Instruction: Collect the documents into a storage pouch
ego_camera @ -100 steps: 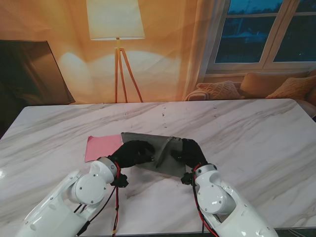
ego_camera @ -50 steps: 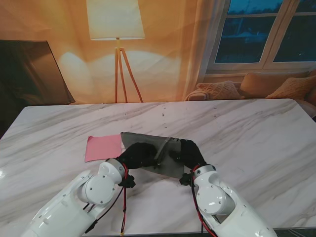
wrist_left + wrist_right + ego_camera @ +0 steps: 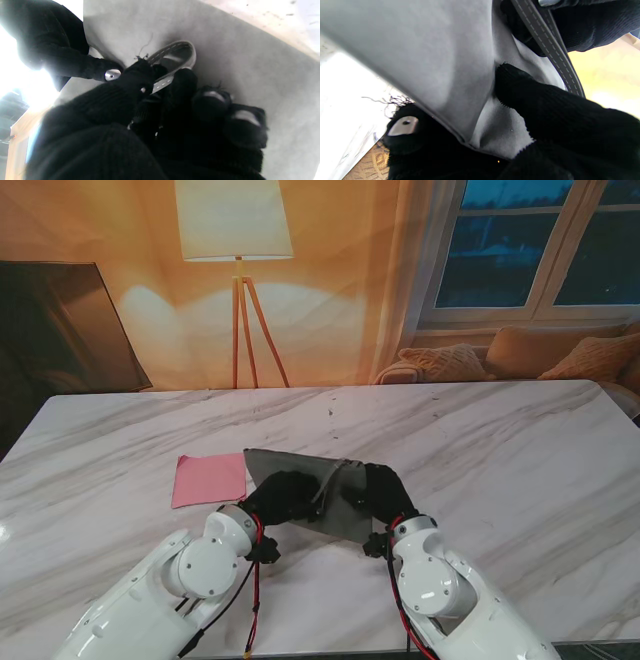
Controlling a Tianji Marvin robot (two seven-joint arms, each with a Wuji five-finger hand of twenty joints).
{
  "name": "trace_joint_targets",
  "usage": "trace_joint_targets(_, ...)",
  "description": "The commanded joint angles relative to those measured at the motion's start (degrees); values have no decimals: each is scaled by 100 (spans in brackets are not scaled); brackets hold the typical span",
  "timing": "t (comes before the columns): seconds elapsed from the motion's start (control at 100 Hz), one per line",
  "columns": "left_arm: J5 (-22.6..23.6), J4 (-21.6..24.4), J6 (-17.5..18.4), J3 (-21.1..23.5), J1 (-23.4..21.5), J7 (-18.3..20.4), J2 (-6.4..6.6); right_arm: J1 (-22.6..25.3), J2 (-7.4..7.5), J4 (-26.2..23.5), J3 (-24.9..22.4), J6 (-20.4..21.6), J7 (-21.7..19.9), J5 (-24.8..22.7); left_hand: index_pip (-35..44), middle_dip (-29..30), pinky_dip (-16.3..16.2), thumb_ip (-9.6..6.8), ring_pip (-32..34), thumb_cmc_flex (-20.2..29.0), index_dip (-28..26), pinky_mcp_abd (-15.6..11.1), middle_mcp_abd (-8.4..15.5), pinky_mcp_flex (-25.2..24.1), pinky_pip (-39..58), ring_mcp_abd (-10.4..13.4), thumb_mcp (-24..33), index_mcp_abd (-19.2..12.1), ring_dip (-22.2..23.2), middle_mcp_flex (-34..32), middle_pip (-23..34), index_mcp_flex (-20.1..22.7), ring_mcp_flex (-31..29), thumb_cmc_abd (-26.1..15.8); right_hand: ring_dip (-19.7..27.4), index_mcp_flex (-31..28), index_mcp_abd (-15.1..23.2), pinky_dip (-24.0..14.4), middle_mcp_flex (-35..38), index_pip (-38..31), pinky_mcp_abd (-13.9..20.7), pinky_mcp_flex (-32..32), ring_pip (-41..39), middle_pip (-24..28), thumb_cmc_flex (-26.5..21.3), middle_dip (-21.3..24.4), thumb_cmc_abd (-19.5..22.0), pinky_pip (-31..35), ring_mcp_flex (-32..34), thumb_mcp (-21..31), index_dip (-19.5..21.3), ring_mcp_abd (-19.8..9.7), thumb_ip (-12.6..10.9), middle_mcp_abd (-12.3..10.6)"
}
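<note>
- The grey pouch is held up above the centre of the worktop, a little below the middle of the stand frame, with both black-gloved hands on its near half.
- The pink document lies flat just left of the pouch in that frame; its right edge meets or slips under the pouch's left edge, I cannot tell which. It is not yet inside.
- Left hand: over the last second it has slid right, from the pouch's left part to the strap near the middle. In the left wrist view its fingers are curled narrow and pinch the stitched strap.
- Right hand: it has hardly shifted. The right wrist view shows a finger pushed into a grey fold while another lies under the outer layer, so it is clamped on the pouch's edge at the frame's centre-right.
- Since a second ago, the pouch between the hands has hardly changed; only its grey outside shows beside the strap in the stand view.
- My reading: the pair is working the mouth open, one hand pulling the strap while the other pins the fabric. The opening looks small as yet.
- The next step probably calls for a wider mouth and one hand freed to fetch the document; the thin sheet lying flat on marble may be hard to lift.
</note>
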State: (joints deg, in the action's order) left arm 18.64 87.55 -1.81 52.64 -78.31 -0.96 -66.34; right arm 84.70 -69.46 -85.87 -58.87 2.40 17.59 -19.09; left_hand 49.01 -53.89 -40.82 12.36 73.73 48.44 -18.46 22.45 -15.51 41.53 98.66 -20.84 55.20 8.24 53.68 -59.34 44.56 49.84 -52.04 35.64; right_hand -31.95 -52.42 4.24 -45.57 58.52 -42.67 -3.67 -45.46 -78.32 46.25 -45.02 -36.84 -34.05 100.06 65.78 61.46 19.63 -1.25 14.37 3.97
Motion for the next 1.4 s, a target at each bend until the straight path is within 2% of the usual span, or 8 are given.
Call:
trace_joint_targets(0.0, 9, 176, -56, 98, -145, 87, 0, 58, -16, -10, -17, -16, -100, -6, 70, -162, -721, -113, -581, 264, -150, -267, -112, -801, -522, -923, 49, -230, 59, 330, -618, 136, 701, -136, -111, -732, 416, 79, -63, -817, 312, -66, -575, 71, -412, 27, 621, 677, 466, -117, 204, -397, -88, 100)
trace_joint_targets(0.04, 23, 247, -75, 157, -204, 89, 10, 58, -13, 7, -25, 10, -90, -33, 123, -178, -1095, -102, -905, 395, -257, -216, -116, -1198, -945, -955, -76, -240, -27, 434, -930, 66, 978, -242, -96, -823, 439, 100, -51, -855, 307, 2, -540, 61, -423, 29, 573, 638, 412, -75, 242, -399, -86, 92)
trace_joint_targets(0.18, 32, 483, -120, 383, -409, 43, 23, 73, -16, 34, -53, 49, -46, -64, 411, -177, -1329, -65, -1172, 806, -696, -205, -212, -1605, -1288, -1051, -534, -262, -133, 587, -1026, -199, 1284, -648, 50, -1326, 482, 257, 9, -935, 189, 366, -68, -70, -453, 29, 262, 157, 134, 261, 568, -366, -10, 23)
trace_joint_targets(0.34, 229, 665, -22, 641, -526, 23, 65, 132, -21, -40, -109, -14, -140, 157, 692, -263, -1576, -176, -365, 1030, -1266, -276, -340, -897, -722, -1048, -934, -312, 166, 386, 17, -421, 677, -882, 103, -1500, 433, 309, 42, -927, 118, 492, 149, -138, -468, 34, 160, -31, 63, 372, 756, -269, 7, 29)
trace_joint_targets(0.38, 306, 708, -3, 709, -544, 20, 77, 141, -17, -47, -119, -13, -155, 158, 730, -271, -1565, -199, -181, 1024, -1341, -294, -357, -706, -562, -1041, -949, -324, 225, 329, 209, -444, 518, -896, 58, -1556, 432, 278, 78, -781, 102, 414, 133, -192, -461, -4, 132, 16, 121, 429, 1099, -254, 36, 31)
trace_joint_targets(0.61, 906, 842, 55, 1101, -593, -44, 144, 229, 31, -116, -224, 109, -328, 240, 877, -241, -1273, -251, 538, 841, -1767, -442, -370, 61, 205, -922, -748, -353, 363, 76, 901, -427, -106, -818, 11, -1739, 338, 216, 192, -755, -49, -128, -27, -220, -493, 25, -55, 223, 442, 620, 1206, -189, 33, 89)
trace_joint_targets(0.85, 1251, 875, 25, 1383, -600, 36, 205, 331, 81, -182, -335, 415, -534, 403, 901, 110, -147, -265, 1176, 502, -1674, -716, -192, 998, 1159, -619, -322, -395, 112, -345, 1515, -305, -873, -606, 13, -1866, 294, 235, 247, -748, -128, -241, -11, -261, -493, 19, -184, 155, 486, 761, 1254, -219, 59, 76)
trace_joint_targets(1.39, 1628, 958, -60, 1819, -765, 364, 318, 370, 114, -111, -358, 821, -596, 395, 903, 81, -27, -297, 1311, 482, -1672, -836, -146, 1136, 1289, -496, -331, -427, 130, -370, 1605, -313, -967, -621, 4, -1986, 325, 274, 315, -812, -205, -362, 47, -292, -481, -42, -231, 9, 524, 834, 1343, -304, 83, 6)
